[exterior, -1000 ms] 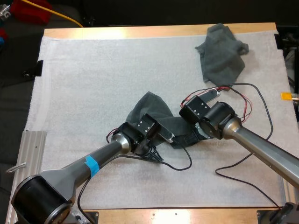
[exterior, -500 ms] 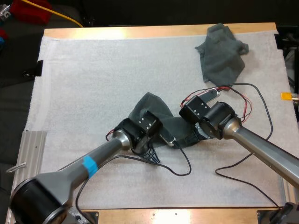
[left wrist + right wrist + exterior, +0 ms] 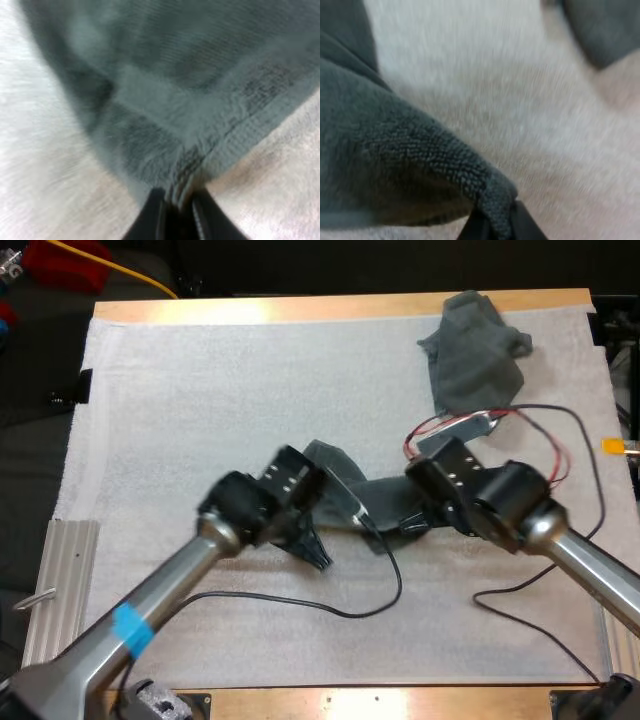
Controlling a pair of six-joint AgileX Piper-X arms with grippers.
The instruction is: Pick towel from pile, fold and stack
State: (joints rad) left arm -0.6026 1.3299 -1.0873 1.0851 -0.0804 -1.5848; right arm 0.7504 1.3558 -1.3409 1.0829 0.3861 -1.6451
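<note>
A dark grey-green towel (image 3: 385, 502) hangs stretched between my two grippers over the middle of the white mat. My left gripper (image 3: 318, 558) is shut on one hemmed corner of that towel (image 3: 165, 115); its black fingers (image 3: 155, 220) pinch the hem from both sides. On the opposite side my right gripper (image 3: 415, 525) is shut on another corner of the towel (image 3: 405, 165), the terry edge pressed between its fingers (image 3: 475, 227). A second, crumpled towel (image 3: 475, 355) lies at the mat's far right, and a dark towel edge (image 3: 602, 30) shows beyond the right gripper.
The white mat (image 3: 200, 390) covers most of the wooden table (image 3: 300, 310). A metal rail (image 3: 60, 580) lies along the mat's near left edge. Loose black cable (image 3: 300, 602) trails over the mat near the front.
Both grippers have moved up with the towel, the left one more than the right one. The towel now spans between them, pulled thinner.
</note>
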